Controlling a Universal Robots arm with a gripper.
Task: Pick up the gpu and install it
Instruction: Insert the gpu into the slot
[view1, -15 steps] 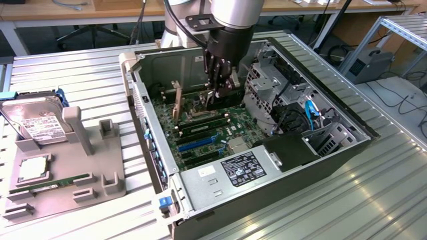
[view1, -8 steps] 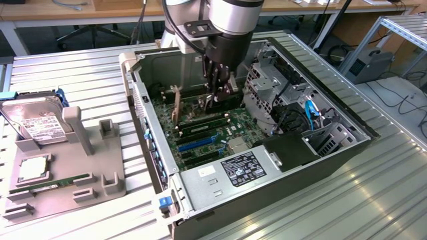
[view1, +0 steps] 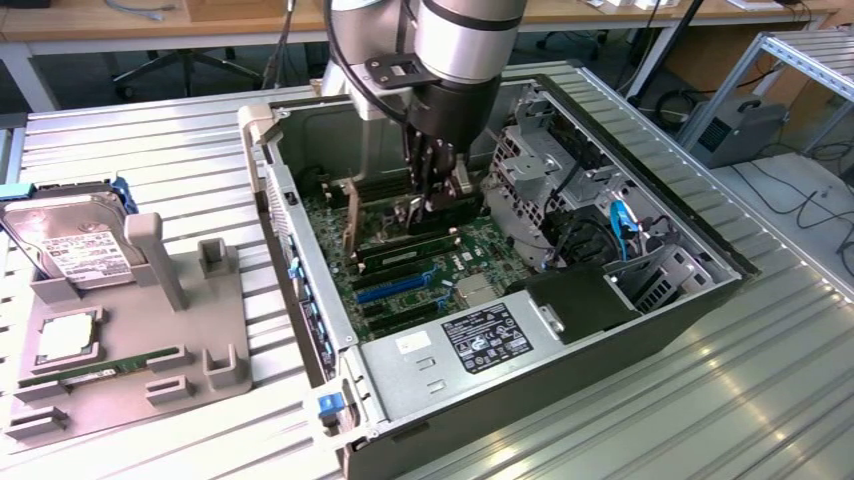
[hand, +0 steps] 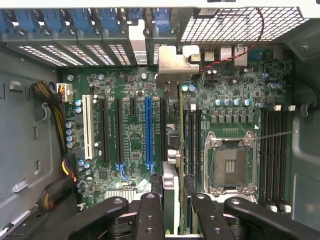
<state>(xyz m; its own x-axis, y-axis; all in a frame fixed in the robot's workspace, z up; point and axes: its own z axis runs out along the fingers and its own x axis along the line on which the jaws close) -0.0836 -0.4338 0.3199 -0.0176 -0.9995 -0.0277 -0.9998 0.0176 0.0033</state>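
Note:
The gpu (hand: 172, 150) is a thin dark card seen edge-on, with its silvery end bracket (hand: 172, 65) up against the case's rear slot openings. My gripper (hand: 175, 215) is shut on the card, one black finger (hand: 150, 210) on each side of it. The card stands upright over the green motherboard (hand: 125, 140), just beside the long blue slot (hand: 148, 130). Whether its edge sits in a slot I cannot tell. In the exterior view my gripper (view1: 437, 200) reaches down into the open computer case (view1: 694, 300) with the gpu (view1: 447, 218) below it.
A CPU socket (hand: 230, 160) and memory slots (hand: 275, 150) lie on one side of the card. The drive cage (view1: 541, 170) and power supply (view1: 487, 340) crowd the case. At the exterior view's left, a grey fixture (view1: 200, 370) holds a hard drive (view1: 74, 250) and a green memory stick (view1: 100, 368).

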